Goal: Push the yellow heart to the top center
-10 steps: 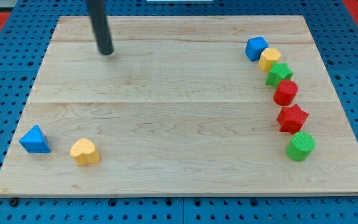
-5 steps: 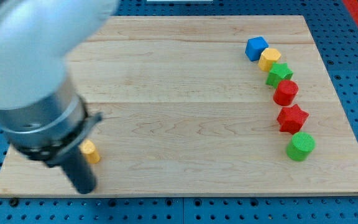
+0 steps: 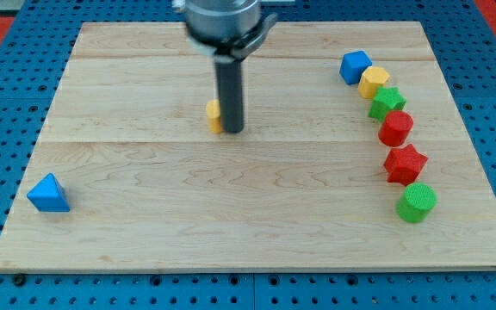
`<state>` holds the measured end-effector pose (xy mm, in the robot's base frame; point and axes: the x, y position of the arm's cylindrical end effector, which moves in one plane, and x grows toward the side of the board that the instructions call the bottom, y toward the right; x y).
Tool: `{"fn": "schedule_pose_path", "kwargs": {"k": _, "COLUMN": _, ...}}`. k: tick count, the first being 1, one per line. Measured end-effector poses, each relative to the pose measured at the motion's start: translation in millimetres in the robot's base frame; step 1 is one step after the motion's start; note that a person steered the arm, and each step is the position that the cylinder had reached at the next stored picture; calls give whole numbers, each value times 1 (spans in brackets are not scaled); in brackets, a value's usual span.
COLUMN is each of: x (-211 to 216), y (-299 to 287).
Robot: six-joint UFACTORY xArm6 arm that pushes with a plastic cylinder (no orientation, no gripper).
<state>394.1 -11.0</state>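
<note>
The yellow heart [image 3: 213, 115] lies on the wooden board [image 3: 257, 215] left of centre in the upper half, mostly hidden behind my rod. My tip [image 3: 232, 131] rests on the board touching the heart's right side, a little toward the view's bottom.
A blue triangle [image 3: 48, 194] lies at the lower left. At the right, a curved line of blocks runs from top to bottom: blue cube [image 3: 356, 66], yellow block [image 3: 374, 82], green block [image 3: 387, 102], red cylinder [image 3: 395, 128], red star [image 3: 405, 164], green cylinder [image 3: 417, 202].
The yellow heart has moved from the lower left up and to the right, to left of the board's centre. My rod swung from the lower left to beside it.
</note>
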Motion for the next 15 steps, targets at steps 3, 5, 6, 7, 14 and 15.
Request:
{"fn": "schedule_pose_path", "kwargs": {"k": 3, "x": 21, "y": -28}}
{"fn": "schedule_pose_path", "kwargs": {"k": 5, "x": -31, "y": 3}}
{"fn": "schedule_pose_path", "kwargs": {"k": 6, "x": -33, "y": 6}}
{"fn": "schedule_pose_path", "kwargs": {"k": 7, "x": 7, "y": 2}}
{"fn": "schedule_pose_path", "kwargs": {"k": 14, "x": -123, "y": -55}}
{"fn": "schedule_pose_path", "kwargs": {"k": 15, "x": -127, "y": 33}}
